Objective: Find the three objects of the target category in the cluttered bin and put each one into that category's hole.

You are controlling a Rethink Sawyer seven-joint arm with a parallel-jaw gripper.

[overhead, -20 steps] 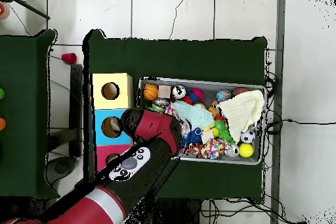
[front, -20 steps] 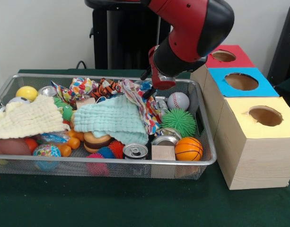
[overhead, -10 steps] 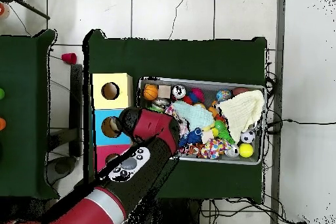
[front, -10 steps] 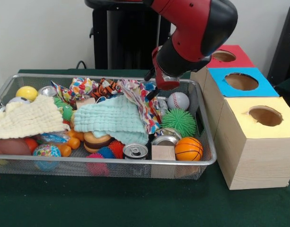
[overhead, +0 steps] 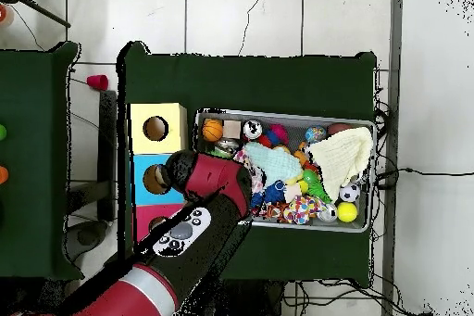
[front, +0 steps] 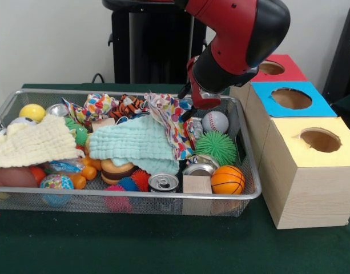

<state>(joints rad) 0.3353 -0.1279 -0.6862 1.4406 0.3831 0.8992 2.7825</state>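
The silver wire bin is full of toys and cloths; it also shows in the overhead view. My gripper hangs low over the bin's far right part and is wide open by the edge of a confetti-patterned cloth. A wrinkly see-through bottle shows just under the cloth's right edge. Another clear plastic piece lies at the front left, half buried. The blue-topped box's hole is to the right of the bin, between the red and yellow boxes. In the overhead view the arm hides the gripper.
A mint cloth and a cream cloth cover much of the bin. Two silver cans, a green spiky ball, a baseball, a mini basketball and a wooden block lie at the right. The red-topped and yellow-topped boxes flank the blue one.
My gripper has moved slightly right. The confetti-patterned cloth has also moved.
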